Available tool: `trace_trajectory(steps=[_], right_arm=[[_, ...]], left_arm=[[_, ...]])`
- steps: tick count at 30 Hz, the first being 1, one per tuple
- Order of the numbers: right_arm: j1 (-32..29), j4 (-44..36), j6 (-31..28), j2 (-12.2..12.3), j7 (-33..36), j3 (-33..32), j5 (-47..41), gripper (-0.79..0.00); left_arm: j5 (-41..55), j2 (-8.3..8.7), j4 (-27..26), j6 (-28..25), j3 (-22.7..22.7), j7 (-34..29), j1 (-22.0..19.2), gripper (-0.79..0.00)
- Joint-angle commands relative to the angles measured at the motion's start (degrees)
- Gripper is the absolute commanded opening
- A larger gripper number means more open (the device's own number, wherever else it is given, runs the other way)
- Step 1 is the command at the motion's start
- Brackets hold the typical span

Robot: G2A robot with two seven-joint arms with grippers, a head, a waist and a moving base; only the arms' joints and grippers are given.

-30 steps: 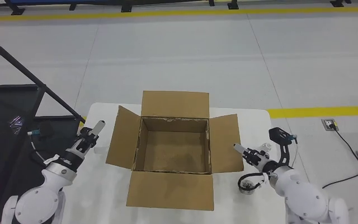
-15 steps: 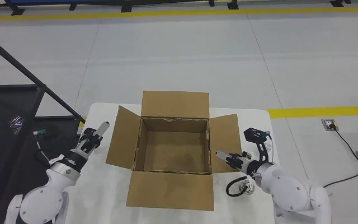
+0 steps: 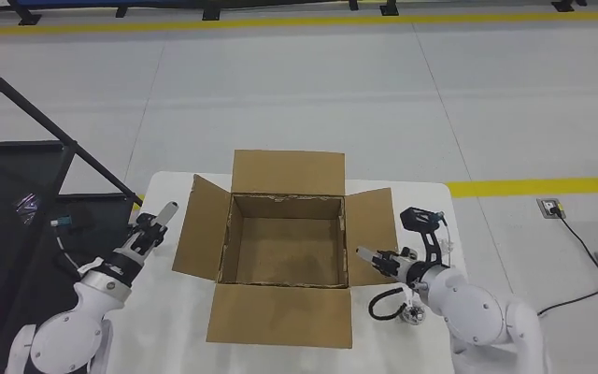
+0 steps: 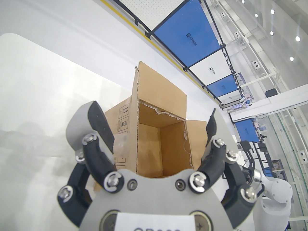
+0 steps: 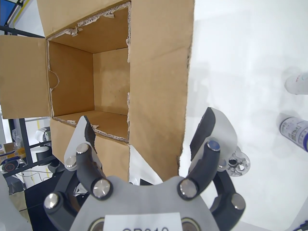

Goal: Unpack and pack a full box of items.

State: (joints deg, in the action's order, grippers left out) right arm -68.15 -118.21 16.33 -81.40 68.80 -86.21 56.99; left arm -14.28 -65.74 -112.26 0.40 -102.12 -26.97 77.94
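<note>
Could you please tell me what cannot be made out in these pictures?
- A white container and a labelled container, right wrist view: cut off by the picture's edge; contents unknown.
- A small round metal part, right wrist view: partly behind the right gripper; its kind is unclear.
- The box floor, left wrist view: only partly visible between the left gripper's fingers.

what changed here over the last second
The right gripper swung in from beside the cardboard box over its right flap, open and straddling the flap's edge. The box slid slightly toward the left gripper, which stayed open beside the left flap. Nothing was grasped.
</note>
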Motion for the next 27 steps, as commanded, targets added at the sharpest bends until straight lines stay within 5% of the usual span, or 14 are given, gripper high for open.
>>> trace_trajectory(steps=[1,7,14,27], right_arm=[[-2.16,-2.86,-0.49,0.29,-0.29,-1.88,-0.07,0.000],[-13.89,-12.94,-7.80,1.38,-3.81,-7.11,3.73,0.000],[-24.84,-15.21,-11.77,2.09,-6.27,-8.85,9.89,0.000],[-26.49,-13.79,-10.01,2.38,-4.30,-8.70,14.52,0.000]], left_arm=[[0.63,0.00,0.26,-0.34,-0.09,0.74,-0.26,0.000],[4.37,-0.11,1.82,-1.29,-0.21,2.95,-1.23,0.000],[6.50,-0.10,3.85,-2.38,0.34,3.98,-2.96,0.000],[7.45,0.02,5.01,-3.05,0.53,3.49,-4.19,0.000]])
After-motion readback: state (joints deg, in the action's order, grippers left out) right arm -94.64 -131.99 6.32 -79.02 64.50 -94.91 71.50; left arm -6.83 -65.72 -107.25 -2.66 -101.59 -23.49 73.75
